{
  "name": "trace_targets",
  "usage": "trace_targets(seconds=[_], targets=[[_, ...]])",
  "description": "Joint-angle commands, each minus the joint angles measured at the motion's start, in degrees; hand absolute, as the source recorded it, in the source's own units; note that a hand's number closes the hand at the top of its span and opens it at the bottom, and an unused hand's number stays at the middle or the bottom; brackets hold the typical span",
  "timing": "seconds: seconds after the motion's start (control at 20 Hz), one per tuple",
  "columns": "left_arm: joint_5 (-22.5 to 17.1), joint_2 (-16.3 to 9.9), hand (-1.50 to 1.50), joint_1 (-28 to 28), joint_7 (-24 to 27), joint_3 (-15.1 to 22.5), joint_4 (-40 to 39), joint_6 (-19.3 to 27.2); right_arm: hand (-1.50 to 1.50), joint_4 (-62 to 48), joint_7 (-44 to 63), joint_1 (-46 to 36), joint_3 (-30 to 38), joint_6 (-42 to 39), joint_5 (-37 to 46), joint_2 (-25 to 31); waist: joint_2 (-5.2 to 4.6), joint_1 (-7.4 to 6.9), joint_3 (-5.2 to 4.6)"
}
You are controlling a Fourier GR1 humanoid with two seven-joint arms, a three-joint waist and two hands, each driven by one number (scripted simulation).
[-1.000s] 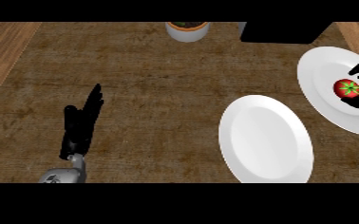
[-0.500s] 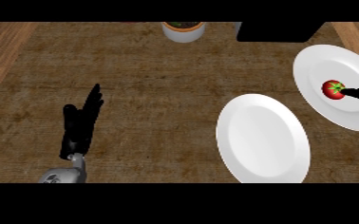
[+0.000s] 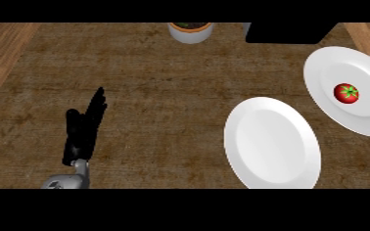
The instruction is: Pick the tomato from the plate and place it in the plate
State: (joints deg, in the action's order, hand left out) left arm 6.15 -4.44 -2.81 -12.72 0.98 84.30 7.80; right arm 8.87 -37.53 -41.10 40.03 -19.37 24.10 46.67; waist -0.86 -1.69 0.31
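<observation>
The tomato [image 3: 346, 93] — red, with a green stem star facing up — lies on the far-right plate [image 3: 325, 71], a white round plate that runs out of the head view at its right edge. The tomato sits at about that plate's middle, with bare white rim all round it and nothing touching it.

Just beside that plate, nearer the robot and to the tomato's lower left, lies a second white plate [image 3: 271, 144] with nothing on it. A clear strip of bare wood lies between the two rims.

Both rest on the bench [image 3: 166, 88], a dark brown wood-grain top with lighter wood showing at its far left and far right edges. Well beyond the tomato, up and to its left at the top of the view, stands a small white pot [image 3: 191, 32] with something dark and green in it. Between that pot and the tomato's plate, along the same top edge, is a black box-like thing [image 3: 289, 32]; what it is cannot be told.

The left robot hand [image 3: 83, 132] shows far to the tomato's left, well apart from both plates. Its grey forearm comes in from the lower edge and the black hand stands fingers up — straight, close together, holding and touching nothing.

The right robot hand shows nowhere in the view.
</observation>
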Motion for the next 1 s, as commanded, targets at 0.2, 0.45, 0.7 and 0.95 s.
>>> trace_targets(seconds=[0.2, 0.45, 0.7, 0.95], targets=[[0.4, 1.4, 0.00, 1.5, 3.3, 1.1, -1.8, -0.2, -1.50, 0.3, -6.9, 4.4, 0.7, -2.5, -1.9, -3.1, -0.17, -0.50, 0.01], [0.1, -0.6, 0.00, -1.9, -1.0, -0.3, -0.2, -0.7, -1.50, 1.1, -6.0, 3.2, 0.1, -2.7, -1.8, -1.0, -0.24, -0.72, 0.05], [-0.6, -0.8, 0.00, 0.2, -0.2, -0.3, 0.8, -1.9, -1.50, 0.6, -5.1, 4.6, -0.9, 2.3, -1.1, -2.9, -0.11, -0.68, -0.01], [-0.1, -1.4, 0.00, -1.0, -2.2, -0.5, 1.2, -1.8, -1.50, 0.9, -5.9, 5.1, -2.2, 7.0, 0.0, -5.1, -0.16, -0.80, 0.02]])
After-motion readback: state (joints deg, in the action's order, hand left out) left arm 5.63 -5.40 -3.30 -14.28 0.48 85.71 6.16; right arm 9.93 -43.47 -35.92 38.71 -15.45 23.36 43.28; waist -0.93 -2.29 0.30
